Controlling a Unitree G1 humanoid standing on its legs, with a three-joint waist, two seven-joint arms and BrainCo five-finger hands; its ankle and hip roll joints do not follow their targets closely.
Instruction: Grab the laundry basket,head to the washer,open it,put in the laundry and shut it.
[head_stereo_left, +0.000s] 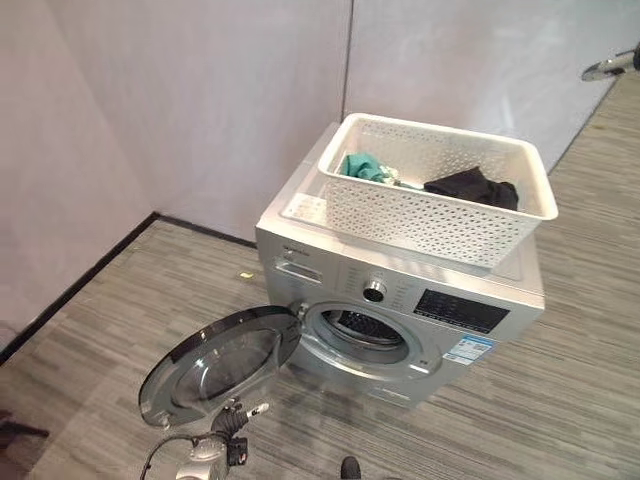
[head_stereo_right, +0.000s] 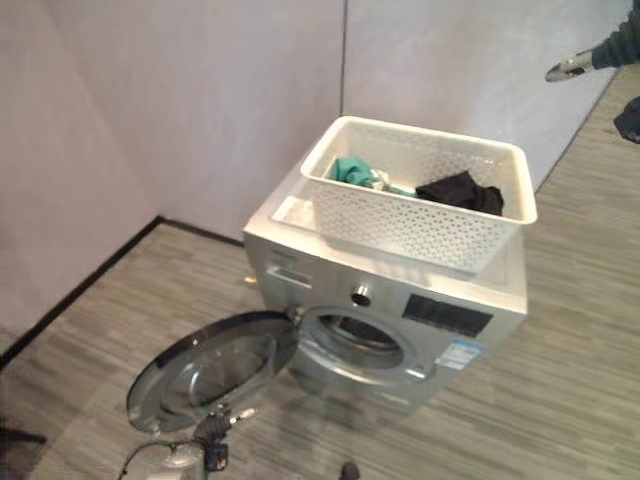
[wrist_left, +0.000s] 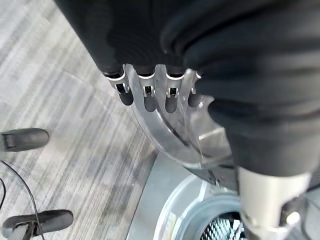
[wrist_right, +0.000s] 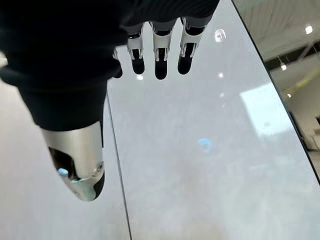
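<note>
The laundry basket (head_stereo_left: 440, 190) stands on top of the washer (head_stereo_left: 400, 300), whose door (head_stereo_left: 222, 362) hangs open; the dark cloth (head_stereo_left: 472, 187) and green cloth (head_stereo_left: 360, 166) inside look soft and light, so you should pinch a fold from above. Your left hand (wrist_left: 150, 90) is open above the door's rim and your right hand (wrist_right: 157, 52) is open, raised high toward the wall; the drum's inside is dark and hard to see.
</note>
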